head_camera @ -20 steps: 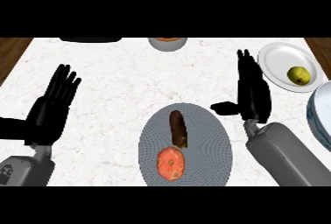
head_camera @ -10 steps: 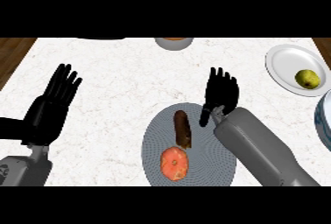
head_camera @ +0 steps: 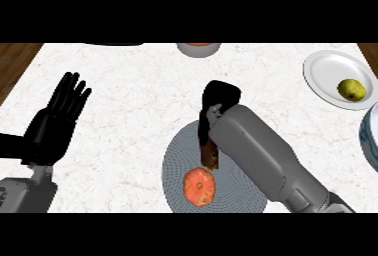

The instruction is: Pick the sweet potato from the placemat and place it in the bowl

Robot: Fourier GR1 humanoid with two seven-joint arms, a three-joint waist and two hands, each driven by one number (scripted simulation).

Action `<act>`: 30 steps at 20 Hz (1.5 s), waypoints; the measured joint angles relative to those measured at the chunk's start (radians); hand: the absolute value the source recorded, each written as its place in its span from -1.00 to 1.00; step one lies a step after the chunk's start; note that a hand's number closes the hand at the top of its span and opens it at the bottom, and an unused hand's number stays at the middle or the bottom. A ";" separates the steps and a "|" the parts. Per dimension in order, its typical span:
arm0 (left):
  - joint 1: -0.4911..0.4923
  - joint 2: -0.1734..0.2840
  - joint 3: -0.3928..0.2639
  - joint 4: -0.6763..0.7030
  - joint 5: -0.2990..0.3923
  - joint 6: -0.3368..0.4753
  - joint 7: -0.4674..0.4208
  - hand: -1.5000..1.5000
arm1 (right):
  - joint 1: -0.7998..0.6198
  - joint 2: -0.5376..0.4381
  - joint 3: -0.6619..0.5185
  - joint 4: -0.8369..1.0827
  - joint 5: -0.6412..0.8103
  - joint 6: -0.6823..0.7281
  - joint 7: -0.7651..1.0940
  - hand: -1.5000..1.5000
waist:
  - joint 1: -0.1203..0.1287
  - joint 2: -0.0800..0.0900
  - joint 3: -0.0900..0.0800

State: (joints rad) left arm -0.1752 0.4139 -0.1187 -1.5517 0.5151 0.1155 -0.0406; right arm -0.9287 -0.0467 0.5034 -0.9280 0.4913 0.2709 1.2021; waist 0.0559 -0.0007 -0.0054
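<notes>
Brown oblong sweet potato, ribbed round placemat

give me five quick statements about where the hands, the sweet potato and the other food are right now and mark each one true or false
1. The right hand is over the top end of the sweet potato. True.
2. The sweet potato lies in a bowl. False: it lies on the round grey placemat.
3. The left hand is open with fingers up at the view's left. True.
4. The orange round fruit sits on the white plate. False: it is on the placemat, below the sweet potato.
5. A yellow-green fruit sits on the white plate at the upper right. True.
</notes>
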 measured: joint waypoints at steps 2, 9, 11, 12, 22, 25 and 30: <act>0.000 -0.004 -0.002 0.005 -0.004 -0.001 -0.002 0.00 | -0.035 0.009 0.006 0.040 -0.033 0.005 0.012 -1.00 | 0.000 0.001 0.001; -0.007 0.000 0.017 0.029 -0.002 -0.017 -0.006 0.00 | -0.110 0.022 0.054 0.124 -0.146 0.000 0.033 -1.00 | -0.011 -0.003 0.002; -0.013 0.000 0.022 0.026 0.002 -0.019 0.001 0.00 | -0.122 0.023 0.077 0.143 -0.173 -0.006 0.035 -1.00 | -0.012 -0.004 0.002; -0.016 0.003 0.028 0.026 0.005 -0.019 0.006 0.00 | -0.131 0.023 0.089 0.151 -0.184 -0.010 0.037 -1.00 | -0.013 -0.004 0.003; 0.020 0.002 0.049 0.007 -0.004 -0.020 0.006 0.00 | -0.087 0.024 0.271 0.091 -0.179 -0.082 0.046 -1.00 | -0.037 -0.007 0.004; 0.037 -0.002 0.052 -0.002 -0.012 -0.023 -0.003 0.00 | -0.068 0.024 0.296 0.077 -0.169 -0.091 0.042 -1.00 | -0.041 -0.006 0.004; 0.030 -0.005 0.061 -0.006 -0.013 -0.026 0.010 0.00 | -0.037 0.024 0.329 0.077 -0.171 -0.106 0.040 -1.00 | -0.042 -0.003 0.005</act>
State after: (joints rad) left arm -0.1456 0.4091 -0.0579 -1.5575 0.5020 0.0890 -0.0304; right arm -0.9656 -0.0231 0.8320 -0.8513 0.3201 0.1648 1.2422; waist 0.0143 -0.0035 -0.0009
